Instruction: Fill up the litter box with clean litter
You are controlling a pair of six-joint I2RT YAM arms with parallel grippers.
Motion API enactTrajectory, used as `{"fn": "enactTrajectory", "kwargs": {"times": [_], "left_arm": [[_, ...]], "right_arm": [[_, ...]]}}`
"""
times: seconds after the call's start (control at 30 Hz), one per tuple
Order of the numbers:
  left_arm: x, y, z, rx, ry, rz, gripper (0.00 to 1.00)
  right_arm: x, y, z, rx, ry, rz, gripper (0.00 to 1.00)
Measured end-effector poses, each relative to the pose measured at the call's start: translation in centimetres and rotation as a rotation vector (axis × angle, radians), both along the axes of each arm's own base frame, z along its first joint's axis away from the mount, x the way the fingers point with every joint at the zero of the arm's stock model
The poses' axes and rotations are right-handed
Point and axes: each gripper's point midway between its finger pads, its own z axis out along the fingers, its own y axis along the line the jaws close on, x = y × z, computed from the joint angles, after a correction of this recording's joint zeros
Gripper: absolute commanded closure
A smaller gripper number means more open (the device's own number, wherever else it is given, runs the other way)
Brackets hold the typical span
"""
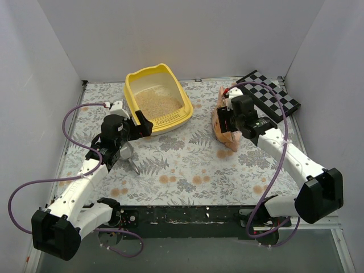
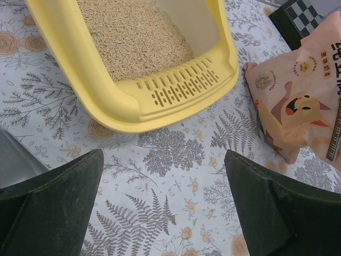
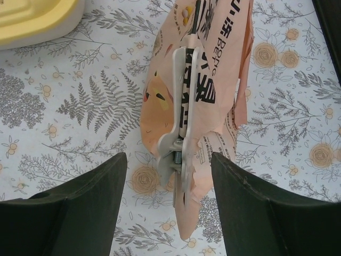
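Litter box (image 1: 132,96), yellow, on counter (image 1: 187,165): holds clean litter (image 1: 158,104). Left pincer (image 2: 164,157): wide, empty, near box. Right pincer (image 3: 168,160): parted, straddling clipped bag (image 3: 213,64).

Your left gripper (image 2: 164,160) is tilted forward and down, jaws spread wide; your right gripper (image 3: 168,160) points down at a slant, jaws parted less widely.

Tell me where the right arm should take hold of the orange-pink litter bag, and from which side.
Probably the ridge pinched by the white clip. The litter bag stands upright on the table, so that clipped fold seems the one raised, narrow part. Come from straight above, fingers straddling the clip across its length.
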Motion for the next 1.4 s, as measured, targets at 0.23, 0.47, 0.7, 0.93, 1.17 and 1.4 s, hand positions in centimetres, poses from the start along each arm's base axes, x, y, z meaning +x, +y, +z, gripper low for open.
{"fn": "enactTrajectory", "kwargs": {"times": [0.23, 0.47, 0.7, 0.93, 1.17, 1.4], "left_arm": [[-0.2, -0.4, 0.0, -0.009, 0.003, -0.026, 0.02], [-0.3, -0.7, 0.0, -0.015, 0.005, -0.042, 0.02], [-0.4, -0.8, 0.0, -0.017, 0.007, -0.049, 0.02], [-0.4, -0.9, 0.0, -0.018, 0.009, -0.052, 0.02], [-0.4, -0.9, 0.0, -0.019, 0.009, -0.053, 0.02], [-0.4, -1.0, -0.4, -0.016, 0.021, -0.055, 0.02]], "right_arm": [[0.1, -0.2, -0.8, -0.064, 0.003, -0.042, 0.61], [0.3, -1.0, -1.2, -0.13, -0.008, -0.09, 0.99], [-0.2, -2.5, 0.1, -0.172, -0.044, -0.154, 0.99], [-2.8, -5.3, 4.2, -0.126, -0.116, -0.254, 0.99], [-5.9, -7.3, 2.6, -0.068, -0.07, -0.343, 0.99], [-8.6, -10.0, -2.9, -0.045, 0.053, -0.456, 0.99]]}}
